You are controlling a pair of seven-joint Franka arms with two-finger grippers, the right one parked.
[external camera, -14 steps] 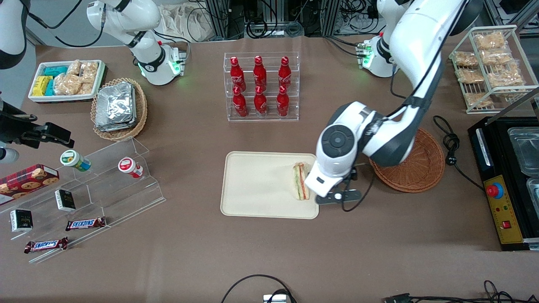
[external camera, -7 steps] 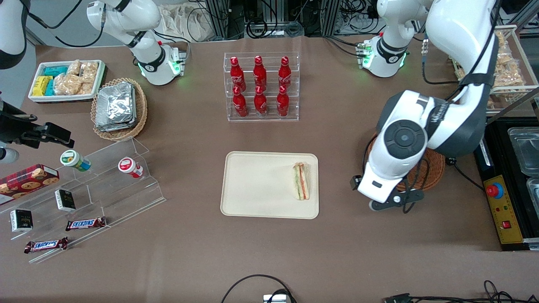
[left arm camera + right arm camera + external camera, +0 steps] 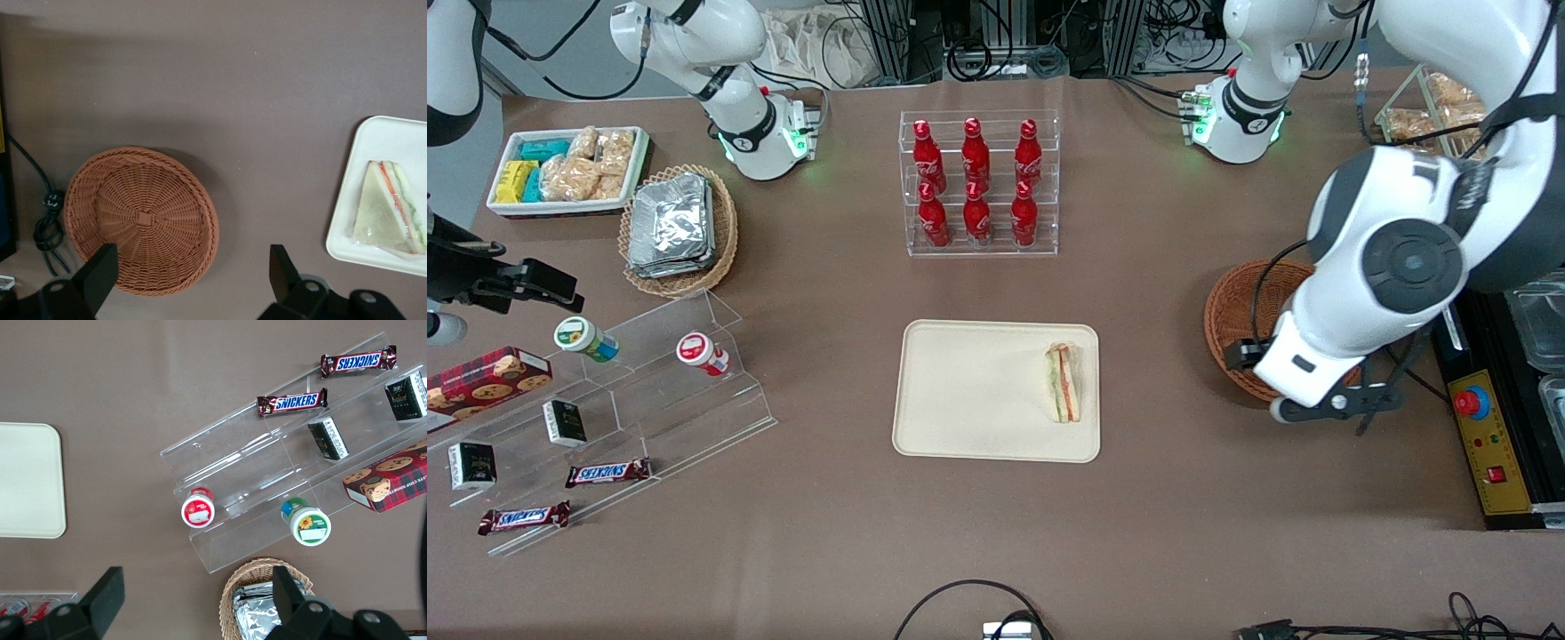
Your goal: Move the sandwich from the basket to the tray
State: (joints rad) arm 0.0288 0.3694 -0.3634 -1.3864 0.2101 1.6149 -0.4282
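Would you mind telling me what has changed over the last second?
The gripper has drawn away from the tray, toward the working arm's end of the table, and now hangs open and empty over the basket. The sandwich stays put on the tray.

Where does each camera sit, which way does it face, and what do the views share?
Front: high above the table, looking down; both arms show, gripper above the basket.
Left wrist: on the working arm, facing down at basket, sandwich and tray; open fingers show.
Right wrist: on the parked arm, facing down at snack shelves; its own fingers show.
All three show the tray.
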